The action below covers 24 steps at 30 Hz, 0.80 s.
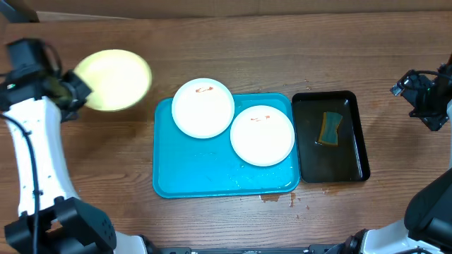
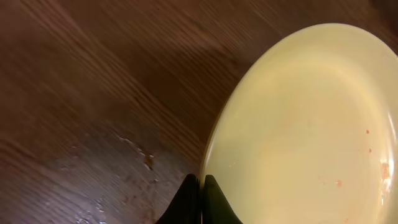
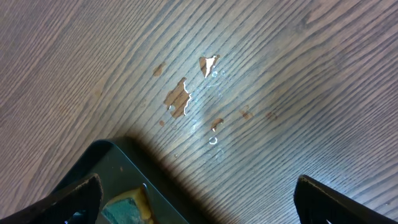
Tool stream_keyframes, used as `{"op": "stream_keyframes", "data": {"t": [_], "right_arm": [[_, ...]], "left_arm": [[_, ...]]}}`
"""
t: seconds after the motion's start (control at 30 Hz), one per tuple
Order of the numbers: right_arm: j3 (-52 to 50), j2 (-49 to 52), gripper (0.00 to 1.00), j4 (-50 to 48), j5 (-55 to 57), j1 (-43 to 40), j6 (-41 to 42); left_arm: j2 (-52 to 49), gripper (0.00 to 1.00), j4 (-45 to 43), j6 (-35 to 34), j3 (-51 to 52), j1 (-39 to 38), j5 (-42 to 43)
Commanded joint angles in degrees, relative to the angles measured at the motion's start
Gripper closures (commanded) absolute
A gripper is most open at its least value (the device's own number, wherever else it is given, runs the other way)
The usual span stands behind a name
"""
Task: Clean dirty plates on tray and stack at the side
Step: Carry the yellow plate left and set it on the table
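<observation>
Overhead, the left gripper (image 1: 75,92) has its jaws pinched on the rim of the yellow-green plate (image 1: 113,79). This plate is left of the turquoise tray (image 1: 205,169), clear of it and over the wooden table (image 1: 282,49). It looks blurred, and I cannot tell whether it touches the wood. On the tray the far white plate (image 1: 203,107) overhangs the back rim. The near white plate (image 1: 262,135) lies edge to edge with it, and each shows a small reddish smear. Just right, a black tray (image 1: 357,166) holds a sponge (image 1: 330,128). The right gripper (image 1: 415,90) sits by the frame's right edge, too dark to read.

Left wrist: two dark fingers (image 2: 214,202) meet on the plate's edge. The plate runs out of frame right and below.

Right wrist: the jaws are spread wide, one finger in each bottom corner, over wood with droplets (image 3: 186,99). The black tray's corner and the sponge are cut off.
</observation>
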State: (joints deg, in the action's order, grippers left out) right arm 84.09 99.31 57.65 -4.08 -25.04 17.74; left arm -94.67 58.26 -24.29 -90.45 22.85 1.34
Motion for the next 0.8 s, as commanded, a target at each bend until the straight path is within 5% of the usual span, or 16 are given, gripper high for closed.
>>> {"op": "stream_keyframes", "data": {"t": [0.0,0.77], "right_arm": [[0.6,-0.1,0.00,-0.3,0.1,-0.1,-0.2],[0.6,-0.1,0.00,-0.3,0.1,-0.1,-0.2]], "left_arm": [[-1.4,0.96,-2.0,-0.2,1.1,2.8,-2.3],[-15.3,0.96,-18.9,0.5,11.6,2.9,-3.2]]}}
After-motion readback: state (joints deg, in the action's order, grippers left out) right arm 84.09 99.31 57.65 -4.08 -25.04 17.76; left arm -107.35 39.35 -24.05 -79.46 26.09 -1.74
